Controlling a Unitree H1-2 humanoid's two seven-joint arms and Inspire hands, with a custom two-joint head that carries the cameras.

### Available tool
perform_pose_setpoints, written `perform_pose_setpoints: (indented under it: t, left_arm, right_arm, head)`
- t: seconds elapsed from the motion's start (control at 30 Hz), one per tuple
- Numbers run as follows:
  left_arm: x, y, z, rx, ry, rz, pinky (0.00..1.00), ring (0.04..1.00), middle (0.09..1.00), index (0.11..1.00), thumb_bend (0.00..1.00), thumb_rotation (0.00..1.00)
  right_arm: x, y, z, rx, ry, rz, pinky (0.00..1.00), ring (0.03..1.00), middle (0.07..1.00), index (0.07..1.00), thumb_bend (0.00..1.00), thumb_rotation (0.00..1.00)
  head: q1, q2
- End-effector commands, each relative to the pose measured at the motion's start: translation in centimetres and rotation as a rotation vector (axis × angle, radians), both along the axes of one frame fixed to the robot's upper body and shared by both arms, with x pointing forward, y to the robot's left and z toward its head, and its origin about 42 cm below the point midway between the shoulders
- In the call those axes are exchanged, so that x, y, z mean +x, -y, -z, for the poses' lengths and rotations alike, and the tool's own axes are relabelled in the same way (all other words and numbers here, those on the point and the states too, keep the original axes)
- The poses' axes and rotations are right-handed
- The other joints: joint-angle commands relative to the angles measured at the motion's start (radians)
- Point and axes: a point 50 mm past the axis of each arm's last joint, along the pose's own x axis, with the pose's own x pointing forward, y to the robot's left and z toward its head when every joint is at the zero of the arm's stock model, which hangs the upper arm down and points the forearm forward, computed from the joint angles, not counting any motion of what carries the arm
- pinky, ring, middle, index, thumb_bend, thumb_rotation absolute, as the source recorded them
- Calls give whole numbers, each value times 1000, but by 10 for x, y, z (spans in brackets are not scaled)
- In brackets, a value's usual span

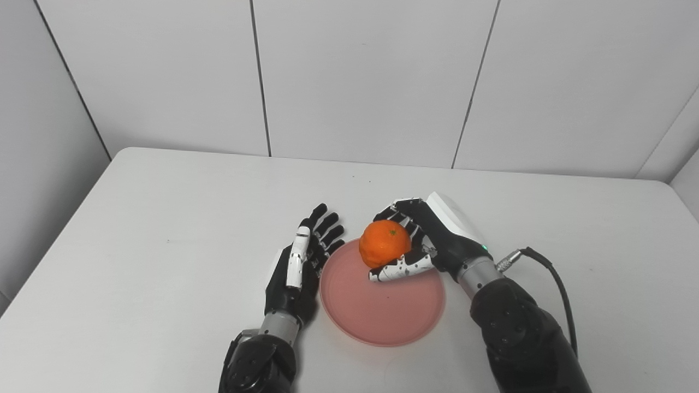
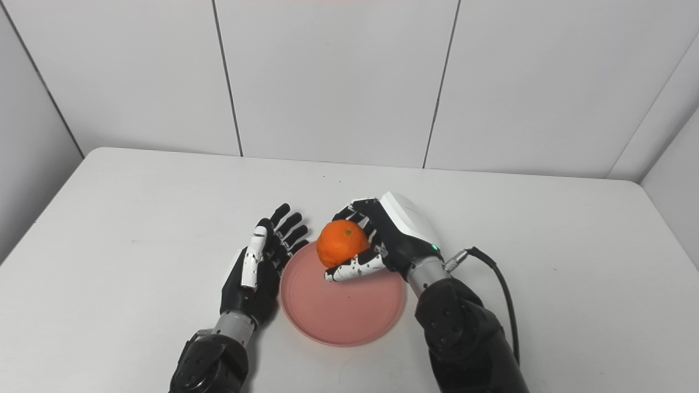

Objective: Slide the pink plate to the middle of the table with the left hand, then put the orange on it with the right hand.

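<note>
Near the middle of the white worktop (image 1: 164,229) lies the pink plate (image 1: 382,305), flat and round, its near rim well back from the front edge. Over the plate's far rim, the right hand (image 1: 423,240) grasps the orange (image 1: 384,243): fingers curl around the fruit's far side while the thumb, white with dark speckles, presses beneath its near side. Whether the orange touches the plate cannot be told; its green stem dimple faces upward. Just beside the plate's left rim rests the left hand (image 2: 262,256), released and holding nothing, its fingers apart and stretched toward the far wall, touching or nearly touching the rim. A black cable (image 1: 551,278) leaves the right wrist and loops over the worktop. Pale panels (image 1: 360,71) form the backdrop.
</note>
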Motion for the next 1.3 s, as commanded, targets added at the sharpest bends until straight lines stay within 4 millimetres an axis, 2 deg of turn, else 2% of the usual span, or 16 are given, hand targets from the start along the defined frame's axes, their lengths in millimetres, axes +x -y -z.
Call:
perform_pose_setpoints:
  t: [0.0, 0.67, 1.27]
  left_arm:
    - [-4, 3, 8, 1, -48, -9, 884, 898, 912, 906, 364, 1000]
    - [-4, 6, 6, 7, -44, -33, 880, 898, 912, 912, 367, 1000]
    - [-3, 7, 7, -8, -42, -28, 884, 899, 912, 909, 365, 1000]
  right_arm:
    - [2, -4, -10, 8, 69, -11, 330, 410, 479, 487, 515, 127]
    - [1, -17, 10, -85, 32, -34, 334, 412, 495, 487, 517, 131]
    - [-5, -19, 24, -107, 6, -70, 323, 406, 496, 487, 518, 130]
  head:
    - [1, 0]
    - [7, 13]
    - [11, 17]
